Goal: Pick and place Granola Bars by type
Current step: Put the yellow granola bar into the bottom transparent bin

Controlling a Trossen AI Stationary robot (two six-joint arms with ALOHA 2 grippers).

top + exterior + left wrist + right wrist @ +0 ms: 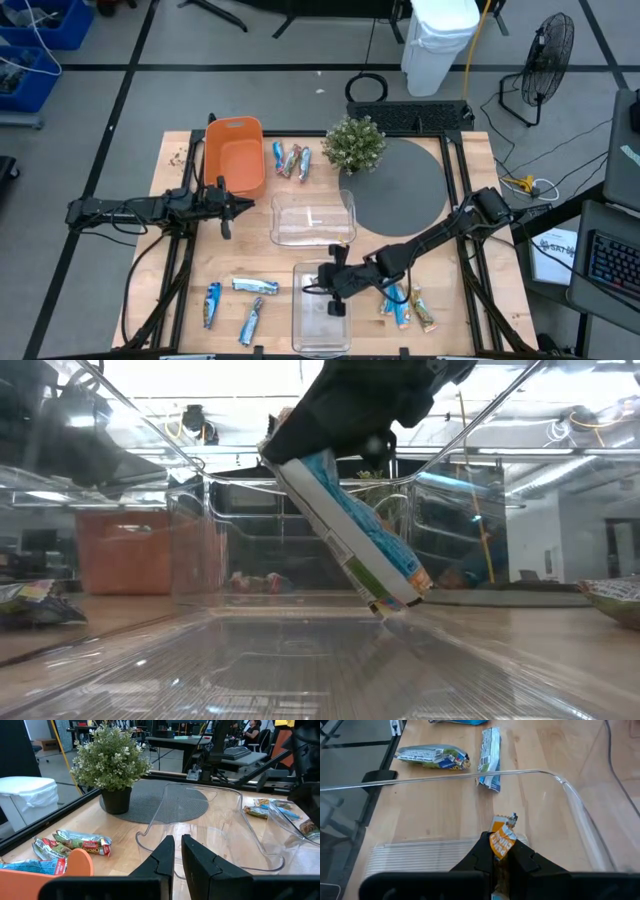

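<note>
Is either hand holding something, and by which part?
The right hand grips a blue granola bar by one end over the clear bin. The left hand holds nothing.

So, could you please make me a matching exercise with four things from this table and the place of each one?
Things:
1. orange bin
2. potted plant
3. right gripper
4. left gripper

Places:
A. on the round grey mat's edge
B. over the near clear bin, holding a granola bar
C. far left part of the table
D. beside the orange bin, shut and empty

Pairs: 1-C, 2-A, 3-B, 4-D
</note>
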